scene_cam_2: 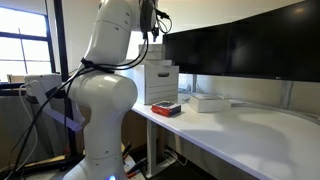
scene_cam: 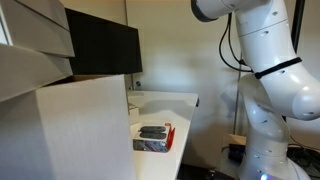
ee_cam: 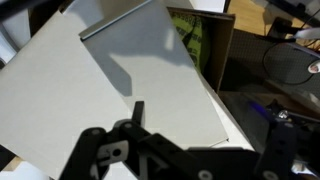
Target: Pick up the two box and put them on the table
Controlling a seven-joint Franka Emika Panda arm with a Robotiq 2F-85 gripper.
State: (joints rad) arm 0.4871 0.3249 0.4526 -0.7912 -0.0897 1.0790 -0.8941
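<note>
The robot's tool (scene_cam_2: 150, 36) hangs high above the stacked pale cartons (scene_cam_2: 160, 80), carrying nothing that shows; it is too dark and small to tell whether its jaws stand apart or together. Right of a red-edged product box, 1 flat white box (scene_cam_2: 207, 102) lies on the white tabletop (scene_cam_2: 255, 135), while the 2nd cannot be picked out. The step in hand looks like the approach, and the next move calls for lowering the tool squarely over a box before gripping.
</note>
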